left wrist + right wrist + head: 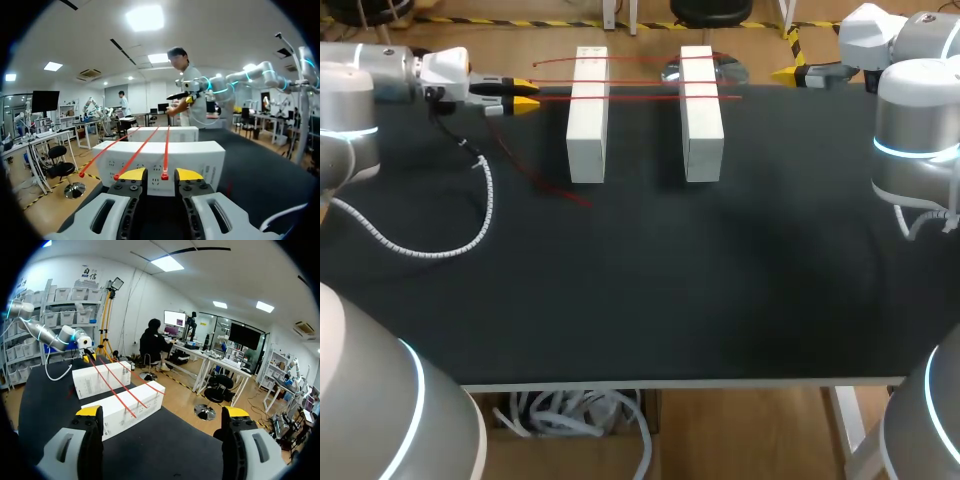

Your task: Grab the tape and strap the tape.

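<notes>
Two white blocks (pixel 587 115) (pixel 701 112) stand side by side at the back of the black table (pixel 650 290). Three thin red tape strips (pixel 640 82) run across both tops. My left gripper (pixel 525 97) is level with their left ends. In the left wrist view its fingers stand a little apart, and the end of one red strip (pixel 164 175) lies in the gap without both fingers touching it. My right gripper (pixel 788 73) hangs wide open and empty at the back right, beyond the right block (pixel 125 412).
Another red strip (pixel 545 180) lies loose on the table left of the left block. A coiled white cable (pixel 440 245) from my left arm rests on the table's left side.
</notes>
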You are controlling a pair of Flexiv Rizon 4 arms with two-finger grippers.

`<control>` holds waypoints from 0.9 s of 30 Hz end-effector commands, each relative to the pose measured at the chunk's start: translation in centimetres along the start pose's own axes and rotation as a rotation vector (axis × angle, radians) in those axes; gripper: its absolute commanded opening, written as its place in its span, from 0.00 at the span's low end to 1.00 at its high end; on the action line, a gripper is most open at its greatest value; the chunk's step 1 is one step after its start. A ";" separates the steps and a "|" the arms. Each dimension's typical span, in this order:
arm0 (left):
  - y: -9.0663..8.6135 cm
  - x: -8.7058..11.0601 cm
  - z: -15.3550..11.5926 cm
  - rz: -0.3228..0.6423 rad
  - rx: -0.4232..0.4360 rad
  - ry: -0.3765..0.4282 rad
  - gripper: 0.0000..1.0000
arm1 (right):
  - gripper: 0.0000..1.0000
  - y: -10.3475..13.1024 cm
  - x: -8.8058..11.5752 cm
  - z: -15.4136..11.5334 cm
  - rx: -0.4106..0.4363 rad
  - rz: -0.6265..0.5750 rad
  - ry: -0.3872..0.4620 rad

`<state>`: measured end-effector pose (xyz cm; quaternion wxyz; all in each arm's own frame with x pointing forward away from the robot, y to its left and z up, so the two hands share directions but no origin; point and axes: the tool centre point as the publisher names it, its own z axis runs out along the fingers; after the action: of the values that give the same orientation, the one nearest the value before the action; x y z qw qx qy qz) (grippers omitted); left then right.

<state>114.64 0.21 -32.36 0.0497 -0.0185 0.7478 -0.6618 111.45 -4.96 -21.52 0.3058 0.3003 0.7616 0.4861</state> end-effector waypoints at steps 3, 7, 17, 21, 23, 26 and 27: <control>-0.3 0.3 -0.3 0.001 -0.008 -0.013 0.24 | 1.00 0.0 0.0 0.0 -0.001 0.000 0.001; -0.3 0.4 -0.4 -0.001 -0.010 -0.017 0.24 | 1.00 0.0 0.0 0.0 -0.001 0.000 0.001; -0.3 0.7 -0.4 -0.011 -0.011 -0.024 0.24 | 1.00 0.0 0.0 0.0 -0.001 0.000 0.001; -0.3 0.9 -0.4 -0.010 -0.010 -0.020 0.24 | 1.00 0.0 0.0 0.0 -0.001 0.000 0.001; -0.3 0.9 -0.5 -0.011 -0.010 -0.019 0.23 | 1.00 0.0 0.0 0.0 -0.001 0.000 0.001; -0.3 1.0 -0.5 -0.011 -0.011 -0.019 0.23 | 1.00 0.0 0.0 0.0 -0.001 0.000 0.001; -0.3 1.1 -0.5 -0.011 -0.011 -0.018 0.22 | 1.00 0.0 0.0 0.0 -0.001 0.000 0.001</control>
<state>114.14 0.69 -32.36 0.0478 -0.0254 0.7483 -0.6612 111.45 -4.96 -21.52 0.3058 0.3003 0.7616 0.4861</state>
